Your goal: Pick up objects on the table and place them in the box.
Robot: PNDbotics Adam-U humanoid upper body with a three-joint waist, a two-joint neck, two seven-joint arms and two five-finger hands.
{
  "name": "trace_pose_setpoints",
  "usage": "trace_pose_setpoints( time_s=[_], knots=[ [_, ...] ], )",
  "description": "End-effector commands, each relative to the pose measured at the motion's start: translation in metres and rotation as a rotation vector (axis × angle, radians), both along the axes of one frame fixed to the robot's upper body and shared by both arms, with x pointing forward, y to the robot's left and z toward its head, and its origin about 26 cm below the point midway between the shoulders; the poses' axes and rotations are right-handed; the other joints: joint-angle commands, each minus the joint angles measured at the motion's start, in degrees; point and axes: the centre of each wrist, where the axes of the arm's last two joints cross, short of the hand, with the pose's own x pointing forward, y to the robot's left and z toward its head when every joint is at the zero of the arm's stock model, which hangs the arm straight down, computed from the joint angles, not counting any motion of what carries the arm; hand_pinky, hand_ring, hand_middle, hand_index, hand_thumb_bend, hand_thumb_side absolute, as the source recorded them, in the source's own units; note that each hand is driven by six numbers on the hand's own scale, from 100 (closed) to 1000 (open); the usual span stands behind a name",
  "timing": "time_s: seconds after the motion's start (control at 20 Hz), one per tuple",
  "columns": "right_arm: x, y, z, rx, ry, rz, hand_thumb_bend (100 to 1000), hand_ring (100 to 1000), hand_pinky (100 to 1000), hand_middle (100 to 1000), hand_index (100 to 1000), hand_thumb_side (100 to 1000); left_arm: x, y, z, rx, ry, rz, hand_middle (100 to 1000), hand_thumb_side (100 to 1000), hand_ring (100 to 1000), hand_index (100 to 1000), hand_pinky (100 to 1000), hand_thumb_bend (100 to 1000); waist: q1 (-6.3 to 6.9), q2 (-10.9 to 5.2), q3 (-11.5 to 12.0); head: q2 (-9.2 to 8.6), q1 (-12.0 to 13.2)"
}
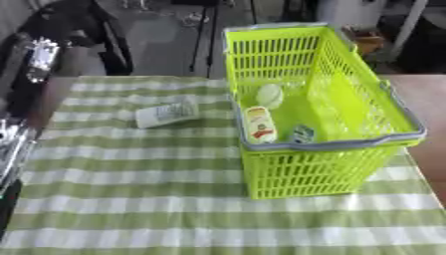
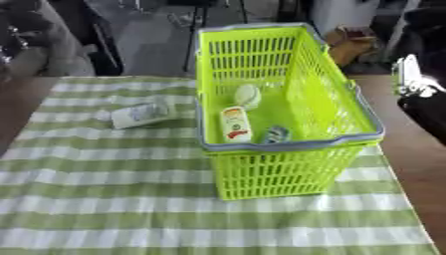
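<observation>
Robot hand on the left shows only as black and silver parts along the left edge of the left eye view, touching none of the objects; whether its fingers are spread or curled cannot be told. The right robot hand appears at the right edge of the right eye view as a dark arm with a silver part, off the cloth, and its fingers cannot be made out either. On the bench, covered with a green and white checked cloth, a pale tube lies on its side just left of the yellow-green basket. Inside the basket lie a white and orange bottle, a round pale object and a small bluish item.
</observation>
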Motion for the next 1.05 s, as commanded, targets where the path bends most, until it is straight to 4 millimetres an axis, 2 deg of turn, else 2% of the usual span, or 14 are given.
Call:
trace_pose_setpoints(
  time_s=[0.05, 0.2, 0.45, 1.05],
  knots=[
    [-0.004, 0.0, 0.009, -0.007, -0.025, 0.015, 162, 582, 582, 639, 780, 599, -0.015, 0.011, 0.007, -0.018, -0.035, 0.08, 845, 854, 799, 770, 728, 283, 0.05, -0.76, 0.6, 1.21, -0.1],
    [-0.003, 0.003, 0.011, -0.004, -0.029, 0.026, 164, 584, 583, 646, 783, 599, -0.017, 0.011, -0.001, -0.043, -0.019, 0.103, 844, 852, 797, 769, 725, 285, -0.17, -0.44, 1.1, 1.44, 0.0],
    [-0.002, 0.008, 0.015, 0.0, -0.035, 0.044, 164, 585, 582, 653, 786, 599, -0.017, 0.007, -0.002, -0.064, -0.021, 0.096, 845, 847, 799, 770, 726, 281, -0.49, -0.07, 1.3, 1.61, 0.0],
    [-0.002, 0.009, 0.014, 0.021, -0.042, 0.042, 169, 585, 581, 656, 788, 599, -0.018, 0.001, -0.003, -0.028, -0.012, 0.064, 840, 829, 799, 763, 728, 260, -0.17, 0.3, -0.2, 1.14, -0.8]
  ],
)
